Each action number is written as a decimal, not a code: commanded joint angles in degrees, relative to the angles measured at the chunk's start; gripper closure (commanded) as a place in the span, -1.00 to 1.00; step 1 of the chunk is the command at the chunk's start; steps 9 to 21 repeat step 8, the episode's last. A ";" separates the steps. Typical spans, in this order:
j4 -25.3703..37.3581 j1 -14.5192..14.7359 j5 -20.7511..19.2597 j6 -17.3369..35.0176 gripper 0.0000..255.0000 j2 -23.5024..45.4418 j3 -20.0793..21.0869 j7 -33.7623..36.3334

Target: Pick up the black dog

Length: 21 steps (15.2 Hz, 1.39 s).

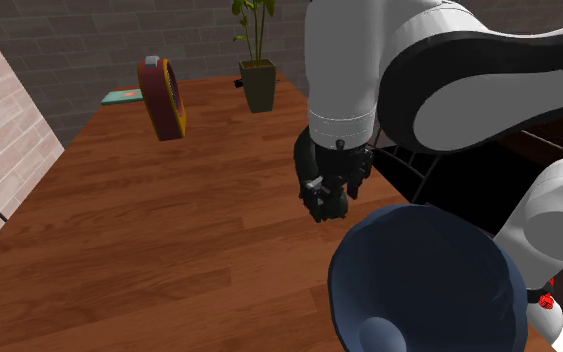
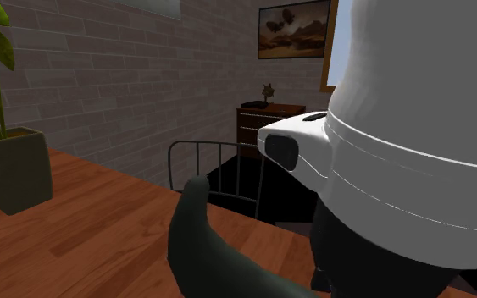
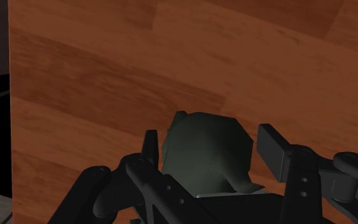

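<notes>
The black dog (image 3: 204, 151), a dark greenish-black figure, sits between my two fingers in the wrist view. My gripper (image 3: 210, 141) is open around it: the left finger (image 3: 149, 147) and the right finger (image 3: 271, 147) stand clear of its sides. In the shoulder view the gripper (image 1: 326, 203) points down over the wooden table (image 1: 169, 230), near its right edge, with the dog (image 1: 325, 212) a dark lump at its tips. The second exterior view has the dog (image 2: 201, 245) close up and dark beside the white arm. Whether it is off the table I cannot tell.
A dark blue bowl (image 1: 424, 285) stands close in front of the gripper at the shoulder view's lower right. At the table's far end are a red and yellow disc (image 1: 162, 97), a teal item (image 1: 121, 97) and a potted plant (image 1: 258, 85). A metal chair back (image 2: 228, 173) stands beyond the table edge.
</notes>
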 commanded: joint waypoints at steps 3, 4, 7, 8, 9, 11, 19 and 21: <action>2.52 0.07 -0.16 -3.23 1.00 -0.74 -0.95 -0.35; 3.20 0.05 -0.24 -4.00 1.00 -0.83 -1.16 -0.42; 4.69 -0.02 -0.42 -5.65 1.00 -0.99 -1.59 -0.57; 4.70 -0.02 -0.42 -5.65 1.00 -0.98 -1.59 -0.57; 4.70 -0.02 -0.42 -5.65 1.00 -0.98 -1.59 -0.57; 4.70 -0.02 -0.42 -5.65 1.00 -0.98 -1.59 -0.57; 4.70 -0.02 -0.42 -5.65 1.00 -0.98 -1.59 -0.57; 4.70 -0.02 -0.42 -5.65 1.00 -0.98 -1.59 -0.57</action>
